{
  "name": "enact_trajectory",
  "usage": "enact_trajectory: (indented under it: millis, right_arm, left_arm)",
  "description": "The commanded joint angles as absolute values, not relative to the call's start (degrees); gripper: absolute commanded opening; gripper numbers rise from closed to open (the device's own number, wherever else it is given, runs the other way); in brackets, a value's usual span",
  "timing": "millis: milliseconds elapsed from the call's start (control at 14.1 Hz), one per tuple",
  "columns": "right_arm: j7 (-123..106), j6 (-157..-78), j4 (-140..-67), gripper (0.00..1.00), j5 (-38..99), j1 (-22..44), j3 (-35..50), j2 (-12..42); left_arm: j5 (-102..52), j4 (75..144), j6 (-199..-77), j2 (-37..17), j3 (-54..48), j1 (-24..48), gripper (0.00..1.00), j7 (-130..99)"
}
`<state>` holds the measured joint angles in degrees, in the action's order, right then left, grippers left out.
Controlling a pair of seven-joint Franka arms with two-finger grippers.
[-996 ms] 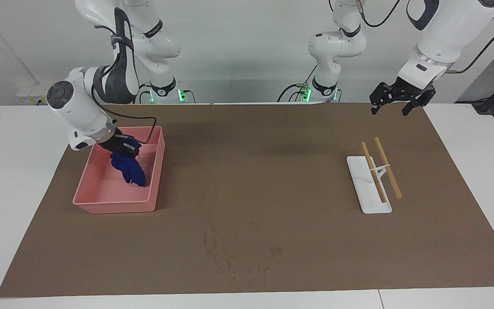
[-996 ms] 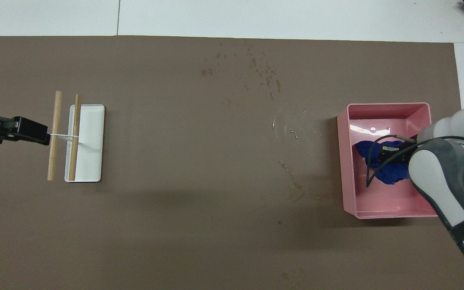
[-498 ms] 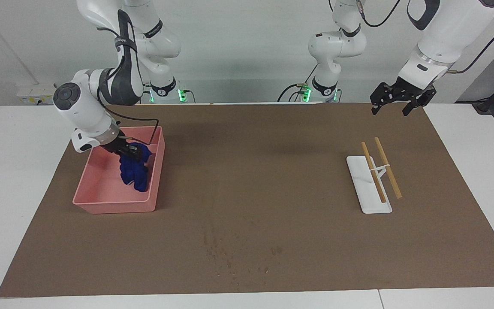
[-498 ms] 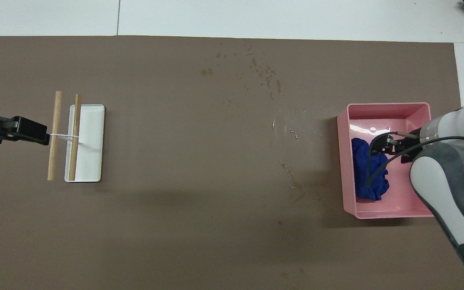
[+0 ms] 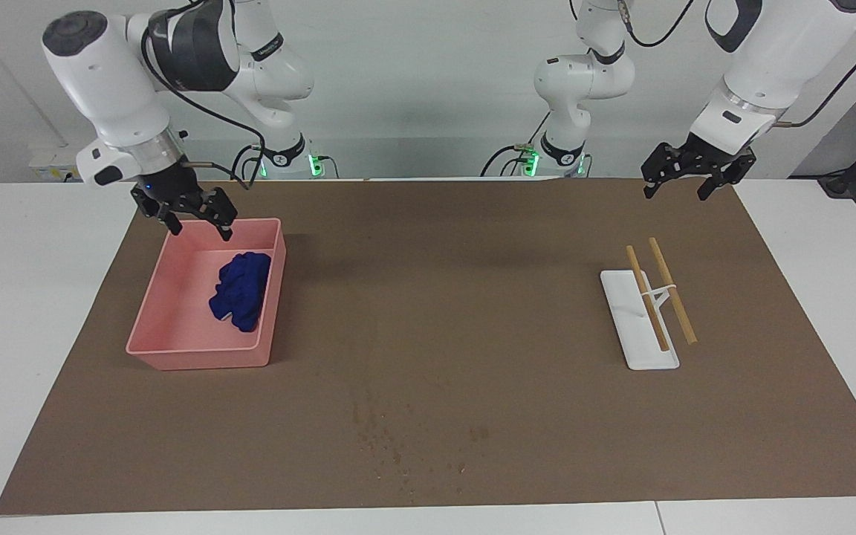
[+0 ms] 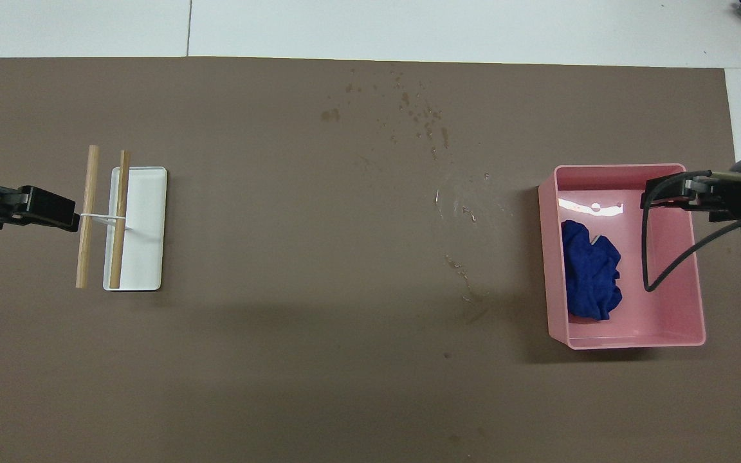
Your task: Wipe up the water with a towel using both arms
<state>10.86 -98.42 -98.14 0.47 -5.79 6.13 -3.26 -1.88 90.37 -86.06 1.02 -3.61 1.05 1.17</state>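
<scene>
The right arm (image 5: 112, 82) comes down from a high elbow with its forearm nearly vertical, wrist pointing straight down. The right gripper (image 5: 196, 227) hangs in the air high over the pink tray (image 5: 175, 357), its jaws spread wide and holding nothing. A black cable loops from the wrist down across the tray in the overhead view.

The towel (image 5: 241, 291), a crumpled royal-blue bundle, lies inside the pink tray against the wall that faces the middle of the surface, clear of the jaws. The tray sits on the brown mat (image 5: 443, 297) toward the right arm's end of the surface.

The left arm (image 5: 759, 70) waits, its forearm slanting down from the shoulder to a wrist tilted toward the mat. The left gripper (image 5: 684, 189) hovers over the mat, at the left arm's end, its jaws open and empty. Below it, a white rack (image 5: 640, 327) carries two wooden rods (image 5: 672, 290) laid side by side across it.

The water (image 5: 398, 438) shows as darker specks and small blotches scattered on the mat, near the mat's edge farthest from the robots and about midway between the tray and the rack. The overhead view also shows a few glinting droplets (image 6: 464, 212) on the mat just beside the tray.
</scene>
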Motion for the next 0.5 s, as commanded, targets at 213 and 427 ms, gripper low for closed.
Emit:
enact_trajectory:
  millis: [213, 427]
  right_arm:
    - [10.3, -84.2, -80.9, 1.0, -1.8, -1.6, 6.2, 4.7]
    - [10.5, -84.0, -82.3, 1.0, -1.5, -1.0, 6.6, 2.9]
  left_arm:
    - [-2.5, 92.3, -86.7, 2.7, -3.7, 0.6, 1.0, 1.5]
    - [-2.5, 92.3, -86.7, 2.6, -3.7, 0.6, 1.0, 1.5]
